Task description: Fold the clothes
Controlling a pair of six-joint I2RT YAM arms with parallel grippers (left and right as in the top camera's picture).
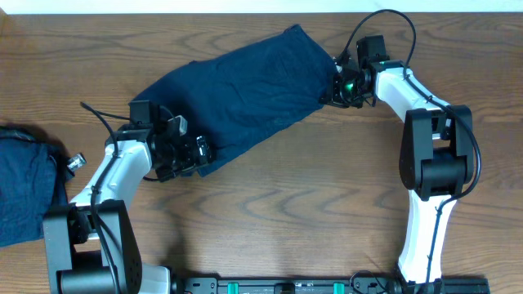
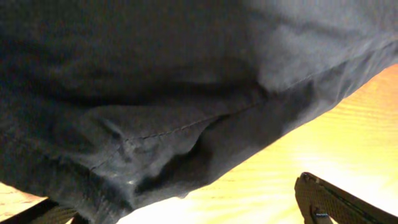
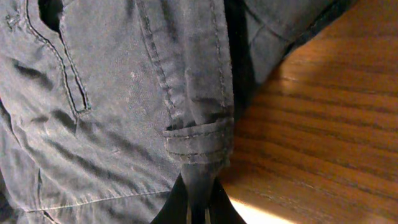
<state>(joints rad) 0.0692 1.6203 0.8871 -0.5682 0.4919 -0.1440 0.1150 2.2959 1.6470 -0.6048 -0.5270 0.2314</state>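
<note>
Overhead count: two dark navy garments, two arms, two grippers, one small silver knob (image 1: 75, 162). Spread garment (image 1: 245, 86) laid diagonally across the upper middle of the wooden table (image 1: 310, 204), wrinkled, stretched between the two grippers. Second garment (image 1: 24, 192) bunched at the far left, just beside the knob — cut off by the frame edge, shape hard to make out. Left gripper (image 1: 198, 153) at the spread garment's lower-left end, jaws wide apart. From the left wrist, only one dark finger (image 2: 329, 202) plainly seen at lower right, the other a sliver in the bottom-left corner, cloth filling most of the view. Cannot tell whether that gripper touches the fabric. Right gripper (image 1: 337, 86) at the upper-right end, pinched together on the cloth. From the right wrist, clamped on a stitched band beside a belt loop — fingertips mostly buried in fabric, bare wood to the right.
</note>
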